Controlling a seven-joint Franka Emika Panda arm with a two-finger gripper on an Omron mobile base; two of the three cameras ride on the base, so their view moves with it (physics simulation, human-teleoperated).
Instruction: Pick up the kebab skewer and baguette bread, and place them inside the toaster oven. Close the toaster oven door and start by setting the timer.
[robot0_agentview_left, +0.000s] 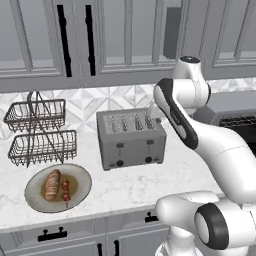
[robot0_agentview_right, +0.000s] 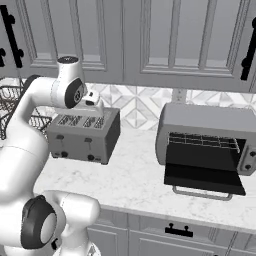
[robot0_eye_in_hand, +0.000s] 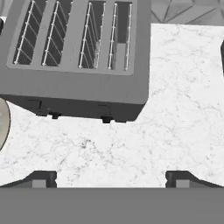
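The tool (robot0_eye_in_hand: 111, 179) hangs above the marble tabletop (robot0_eye_in_hand: 175, 109) with its two dark fingertips (robot0_eye_in_hand: 41, 178) spread wide apart and nothing between them. In the hand view it looks straight down on bare marble just in front of the four-slot pop-up toaster (robot0_eye_in_hand: 78, 52), whose levers and knobs face the tool. A sliver of the plate rim (robot0_eye_in_hand: 3, 122) shows at the left edge of that view.

In the left base view the round plate (robot0_agentview_left: 82, 185) sits near the front left edge of the tabletop, in front of a two-tier wire basket rack (robot0_agentview_left: 37, 132). On the plate lie the baguette bread (robot0_agentview_left: 52, 184) and, just beside it on its right, the kebab skewer (robot0_agentview_left: 66, 190); both lie roughly front to back. Whether they touch cannot be told. The pop-up toaster stands to the right of the plate, towards the back wall, well apart from it.

In the right base view the toaster oven (robot0_agentview_right: 205, 125) stands on the right part of the tabletop, against the tiled backsplash. The toaster oven door (robot0_agentview_right: 202, 172) is dropped open, lying nearly flat towards the front edge, its bar handle (robot0_agentview_right: 202, 194) at the front. The wire rack (robot0_agentview_right: 202, 142) inside is bare. The knobs sit on the oven's right side, partly cut by the frame edge. The arm reaches over the pop-up toaster, well apart from the oven.
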